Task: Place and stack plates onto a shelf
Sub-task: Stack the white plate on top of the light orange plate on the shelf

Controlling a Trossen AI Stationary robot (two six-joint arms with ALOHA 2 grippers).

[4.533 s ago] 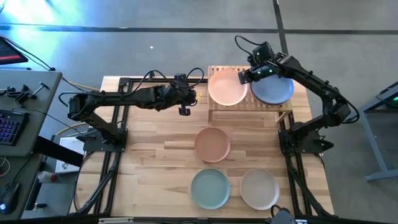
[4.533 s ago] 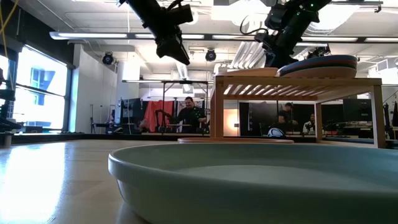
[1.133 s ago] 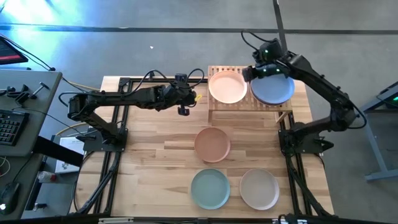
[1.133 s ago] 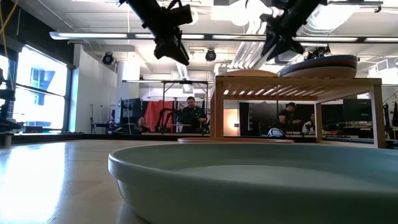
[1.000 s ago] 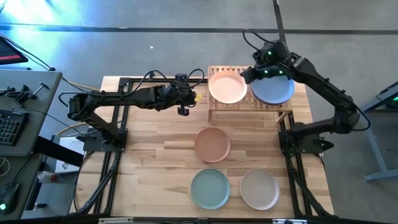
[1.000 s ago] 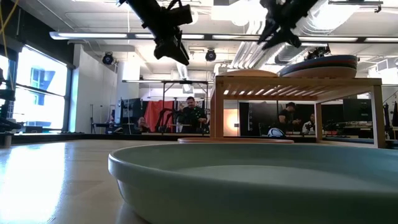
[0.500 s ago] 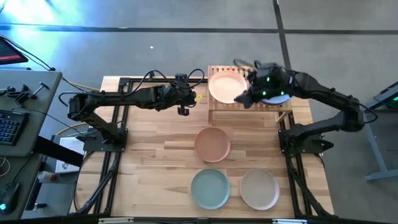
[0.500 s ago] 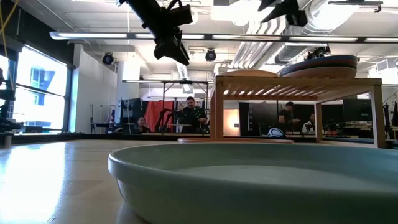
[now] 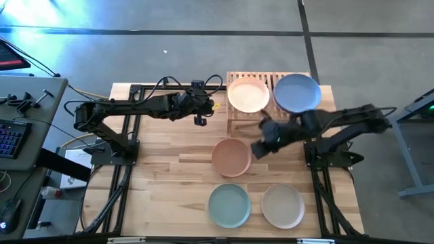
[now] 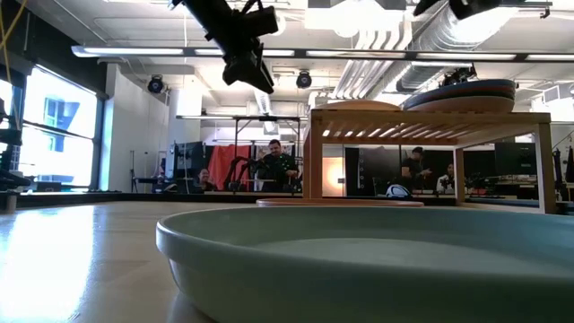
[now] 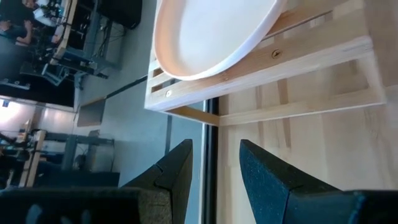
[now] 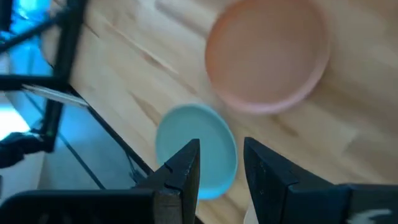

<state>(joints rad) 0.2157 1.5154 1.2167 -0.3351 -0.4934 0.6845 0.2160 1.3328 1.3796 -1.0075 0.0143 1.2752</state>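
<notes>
The shelf (image 9: pixel 271 108) of pale slats stands at the table's far side. A pale pink plate (image 9: pixel 248 94) lies on its left half and a blue plate (image 9: pixel 297 92) on its right half. A salmon plate (image 9: pixel 232 157) lies flat at mid-table, with a mint plate (image 9: pixel 229 206) and a beige plate (image 9: pixel 283 206) near the front edge. My right gripper (image 9: pixel 261 146) hovers open just right of the salmon plate, nothing between its fingers (image 12: pixel 186 171). My left gripper (image 9: pixel 201 116) waits open in the air left of the shelf.
Black arm frames (image 9: pixel 125 135) run along both sides of the table. In the low view the mint plate (image 10: pixel 359 260) fills the foreground, and people sit in the room beyond the shelf (image 10: pixel 430 117). A desk with a keyboard (image 9: pixel 10 135) stands left of the table.
My right gripper has left the pale pink plate on the shelf and swung from above the shelf's right half toward the table's near edge and somewhat left, ending beside the salmon plate. The plates have not moved.
</notes>
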